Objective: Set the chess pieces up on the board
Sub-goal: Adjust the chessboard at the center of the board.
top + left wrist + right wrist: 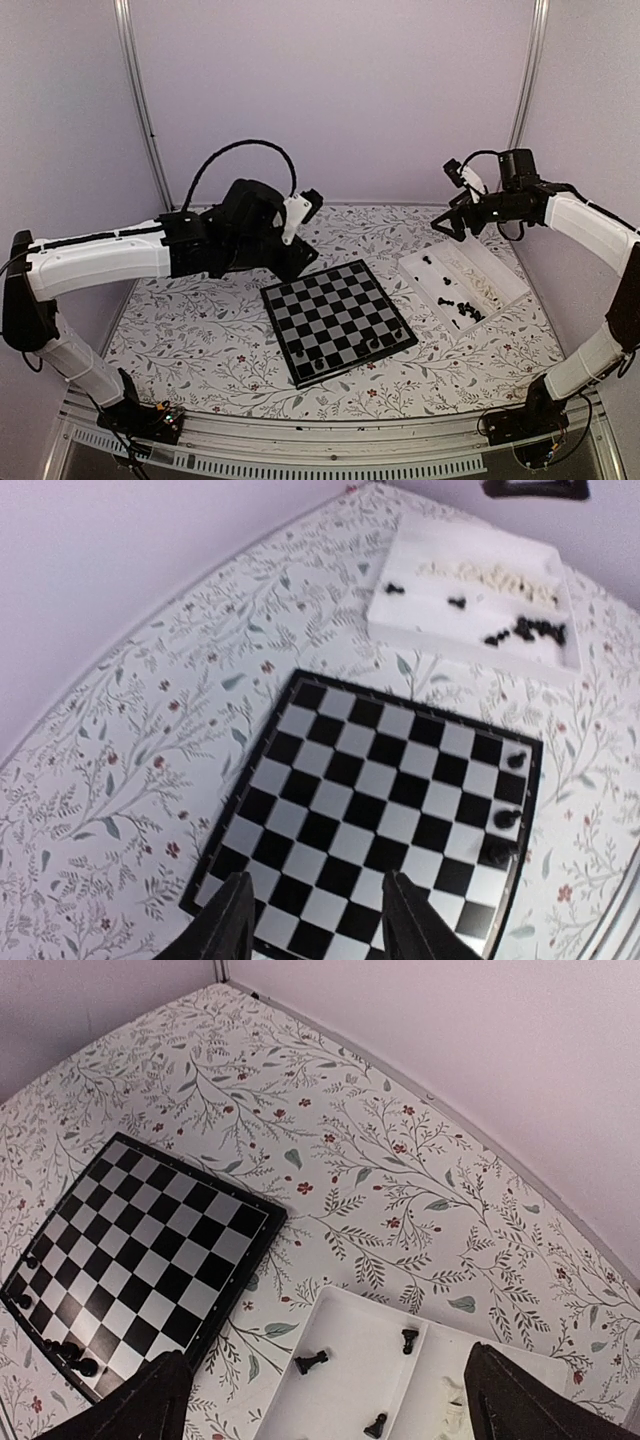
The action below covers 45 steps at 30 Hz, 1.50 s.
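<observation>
Several black chess pieces [318, 364] stand along the near edge of the board [335, 315], which lies flat at the middle of the floral tablecloth [200, 330]. Most of the set waits in the white tray [425, 295] just to the board's right. There, loose black pieces [465, 308] cluster at the near end and cream-white pieces [490, 577] lie in a row further back. Our left gripper [318, 900] hangs above the board's far-left part, its fingers apart with nothing between them. Our right gripper [325, 1360] hovers over the tray's far end with its fingers spread wide, also empty. We judge these figures to be very light, stiff and smooth, so they should neither bend nor crush, but they could slip or pop out of a careless pinch. Some in the tray lie on their sides and some touch one another, so we would single out one that sits apart. We would close on its narrow middle rather than its rounded head. Each base is smaller than a square, so a piece set down tilted may well topple.
</observation>
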Available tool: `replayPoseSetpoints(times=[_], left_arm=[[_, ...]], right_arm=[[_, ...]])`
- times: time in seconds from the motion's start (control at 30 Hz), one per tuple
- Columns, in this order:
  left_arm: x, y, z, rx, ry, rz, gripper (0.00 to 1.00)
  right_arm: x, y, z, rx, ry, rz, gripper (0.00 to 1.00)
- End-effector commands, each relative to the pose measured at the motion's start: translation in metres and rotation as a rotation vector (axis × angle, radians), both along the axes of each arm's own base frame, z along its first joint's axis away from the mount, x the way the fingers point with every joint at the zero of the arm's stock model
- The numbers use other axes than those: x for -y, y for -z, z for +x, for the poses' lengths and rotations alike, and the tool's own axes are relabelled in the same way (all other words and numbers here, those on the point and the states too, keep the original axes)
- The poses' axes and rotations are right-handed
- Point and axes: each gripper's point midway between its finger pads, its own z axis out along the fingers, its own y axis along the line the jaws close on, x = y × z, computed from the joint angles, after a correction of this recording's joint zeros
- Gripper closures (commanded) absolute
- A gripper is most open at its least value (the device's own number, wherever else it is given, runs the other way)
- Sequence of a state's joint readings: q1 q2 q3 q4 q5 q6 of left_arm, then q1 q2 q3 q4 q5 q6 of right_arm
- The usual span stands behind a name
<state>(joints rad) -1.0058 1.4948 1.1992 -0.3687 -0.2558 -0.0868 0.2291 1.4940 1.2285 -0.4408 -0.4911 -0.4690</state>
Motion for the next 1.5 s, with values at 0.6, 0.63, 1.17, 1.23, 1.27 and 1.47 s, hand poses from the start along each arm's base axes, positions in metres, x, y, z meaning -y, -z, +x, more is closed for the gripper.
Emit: replayPoseSetpoints(times=[0.6,0.63,1.17,1.23,1.27,1.47], left_arm=[[-0.01,-0.03,0.104,0.109,-0.095,-0.21,0.56],[-0.01,-0.03,0.104,0.106,-0.091,-0.211,0.56],[-0.01,-0.024,0.102,0.082,-0.089,-0.197,0.55],[-0.009,-0.024,0.102,0.08,-0.087,-0.197,0.55],[-0.009,-0.023,0.102,0.078,-0.085,-0.195,0.55],[-0.008,-0.023,0.101,0.074,-0.08,-0.194,0.55]], right_arm=[[-0.059,0.153,-0.142,-0.1,-0.578,-0.362,0.27],[-0.061,0.158,-0.141,-0.107,-0.579,-0.374,0.27],[-0.085,0.189,-0.126,-0.138,-0.541,-0.45,0.36],[-0.087,0.191,-0.123,-0.151,-0.528,-0.452,0.38],[-0.086,0.193,-0.122,-0.157,-0.522,-0.456,0.39],[-0.09,0.193,-0.132,-0.211,-0.558,-0.429,0.39]])
